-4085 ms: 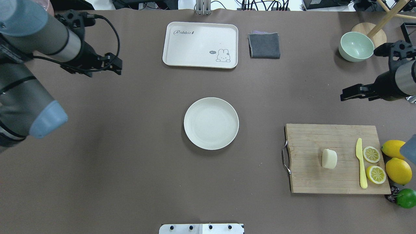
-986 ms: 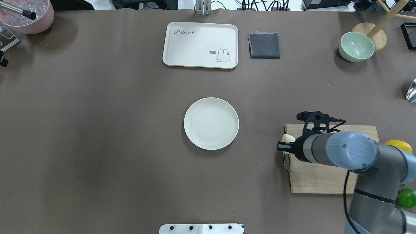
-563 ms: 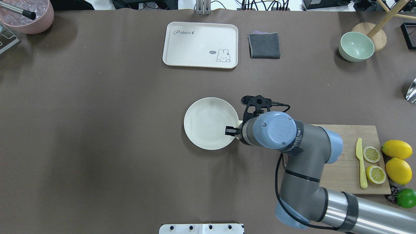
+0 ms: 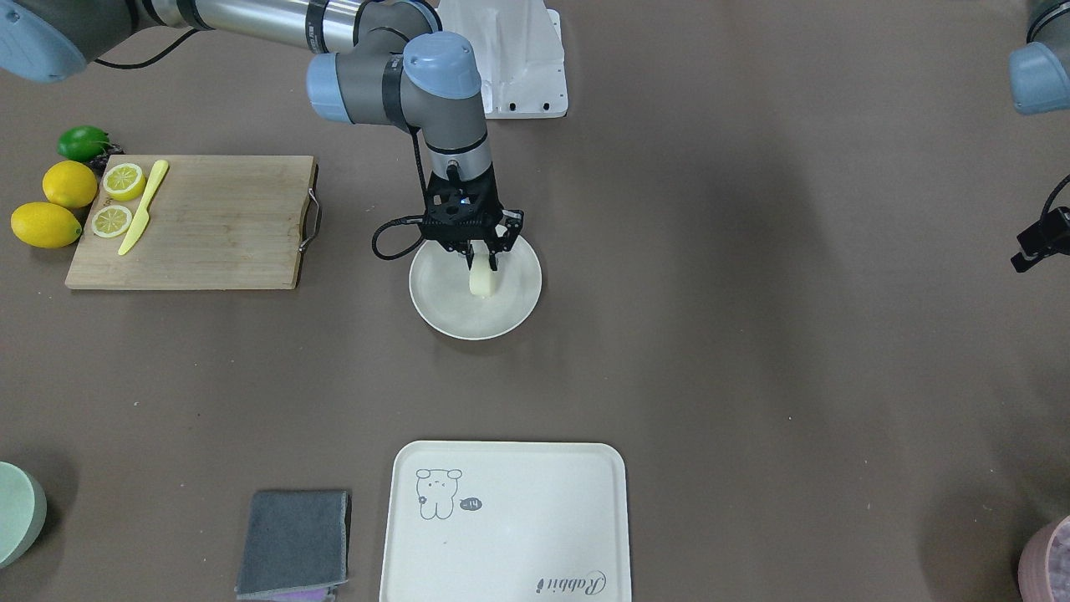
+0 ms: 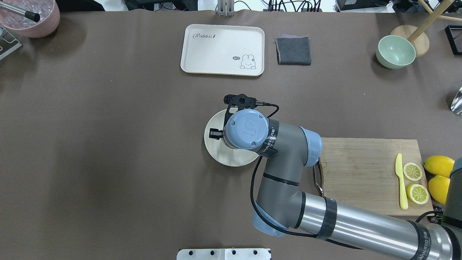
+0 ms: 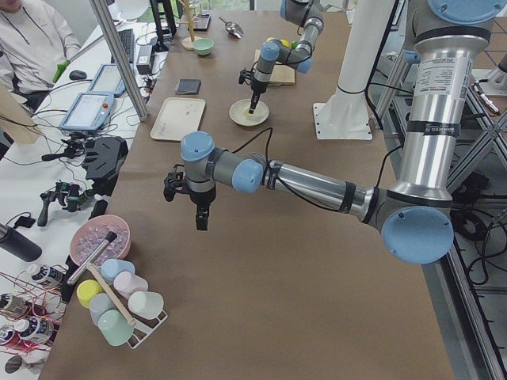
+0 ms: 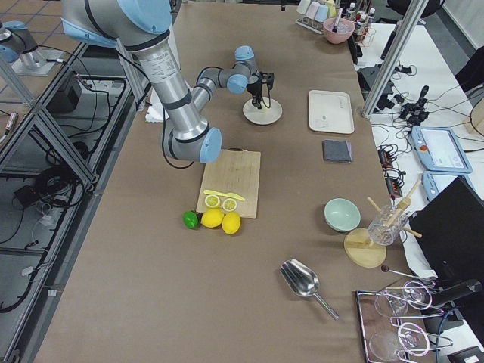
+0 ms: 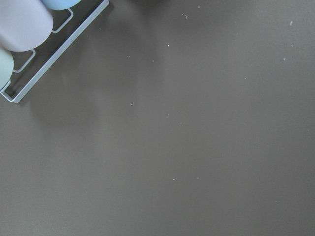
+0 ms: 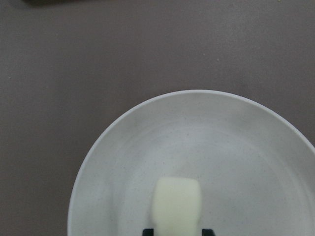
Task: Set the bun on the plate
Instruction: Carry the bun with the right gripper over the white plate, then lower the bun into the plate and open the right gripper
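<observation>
From where I stand, the right arm reaches in from the upper left of the front-facing view and points its black two-finger right gripper (image 4: 479, 257) straight down over the round off-white shallow plate (image 4: 441, 303) near the middle of the brown table (image 4: 752, 334). The fingers are opening around the small pale cream-yellow bun (image 4: 483, 283), one on each side. In the right wrist view the bun (image 9: 177, 201) sits at the lower centre of the frame, well inside the plate's rim (image 9: 123, 132). I cannot tell whether its underside touches the plate. To the left in the front-facing view lies a wooden cutting board with a metal handle (image 4: 201, 226), carrying a yellow plastic knife (image 4: 144, 207) and two lemon halves (image 4: 123, 181) at its left end. A rectangular cream tray with a cartoon drawing (image 4: 510, 535) lies at the bottom centre. In the left side view the left gripper (image 6: 201, 222) hangs pointing down over bare table, far from the plate; I cannot tell whether it is clenched or released.
</observation>
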Controlling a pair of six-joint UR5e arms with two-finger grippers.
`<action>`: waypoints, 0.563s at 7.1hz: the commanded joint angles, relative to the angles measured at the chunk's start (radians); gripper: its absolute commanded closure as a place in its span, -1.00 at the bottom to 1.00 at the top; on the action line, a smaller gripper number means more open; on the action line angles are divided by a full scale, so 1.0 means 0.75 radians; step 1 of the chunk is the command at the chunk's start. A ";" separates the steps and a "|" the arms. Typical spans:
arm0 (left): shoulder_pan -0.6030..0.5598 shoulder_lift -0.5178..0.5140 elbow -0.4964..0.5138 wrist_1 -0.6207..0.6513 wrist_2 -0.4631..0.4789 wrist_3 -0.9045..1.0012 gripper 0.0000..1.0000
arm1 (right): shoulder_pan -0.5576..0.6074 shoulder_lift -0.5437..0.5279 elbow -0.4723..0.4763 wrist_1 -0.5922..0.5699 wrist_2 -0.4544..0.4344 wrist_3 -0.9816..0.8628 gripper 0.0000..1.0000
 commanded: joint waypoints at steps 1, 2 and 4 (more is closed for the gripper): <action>0.002 0.000 0.010 0.000 0.000 0.000 -0.98 | -0.001 0.011 -0.010 0.004 0.000 -0.005 -0.99; 0.004 -0.002 0.012 0.000 0.002 0.000 -0.98 | 0.005 0.015 -0.006 0.004 0.000 -0.009 -0.99; 0.002 0.002 0.027 0.006 0.000 0.000 -0.98 | 0.048 0.025 0.008 -0.010 0.026 -0.041 -0.99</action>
